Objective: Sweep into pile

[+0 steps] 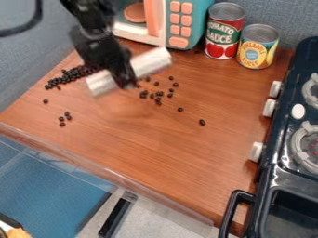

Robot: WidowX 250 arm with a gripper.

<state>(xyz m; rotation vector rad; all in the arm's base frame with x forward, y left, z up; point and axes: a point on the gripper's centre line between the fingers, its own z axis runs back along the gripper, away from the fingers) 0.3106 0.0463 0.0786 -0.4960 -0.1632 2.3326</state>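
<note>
White, smooth and faintly metallic: logged as a short sweeping bar (149,62), at 11 o'clock over the brown wood-look worktop (186,153), aslant from 8 to 2 o'clock. Gripped near mid-length by the closed jaws of the black two-finger gripper (127,82). Cannot tell whether touching the worktop or just above it. For sweeping: small, dark, rounded beans (71,76), densest at 10 o'clock, strewn close to centre toward 12, a few at 9, one alone at 3. Judged only partly gathered. Handling estimate for the bar: light, stiff, rather slippery, likely to twist under an off-centre grip. Best held at mid-length, square across the bar. For the beans: hard, light, apt to scatter. Sweep low and slowly toward 10 o'clock.
</note>
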